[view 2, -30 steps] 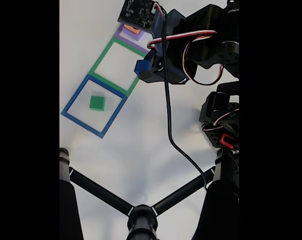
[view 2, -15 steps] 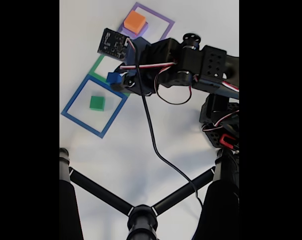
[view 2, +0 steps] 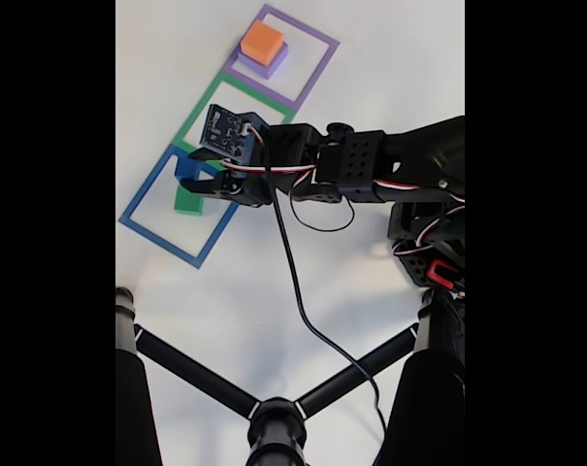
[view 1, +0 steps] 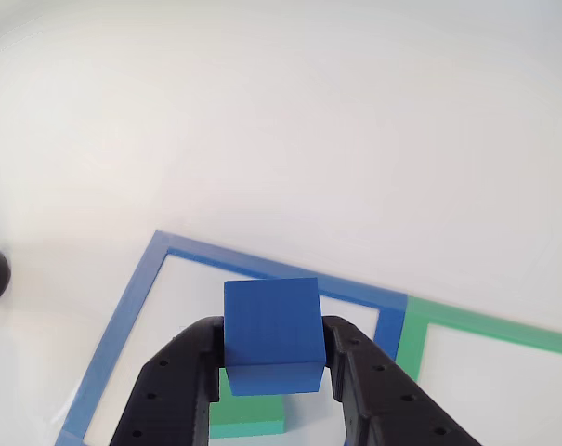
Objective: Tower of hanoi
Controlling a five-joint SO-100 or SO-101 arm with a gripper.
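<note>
blue cube (view 1: 271,330) held above green block (view 2: 186,203) | orange block (view 2: 261,42) atop purple block (view 2: 274,64)

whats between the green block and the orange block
In the fixed view, the green frame lies between the green block and the orange block; the table inside it is bare. The gripper with the blue cube overhangs its near end.

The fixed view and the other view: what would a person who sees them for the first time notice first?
First comes the blue cube, clamped in the black gripper above the blue square frame, with the green block partly hidden right beneath it. In the fixed view, the orange block also stands out, stacked on the purple block inside the purple frame at the top.
</note>
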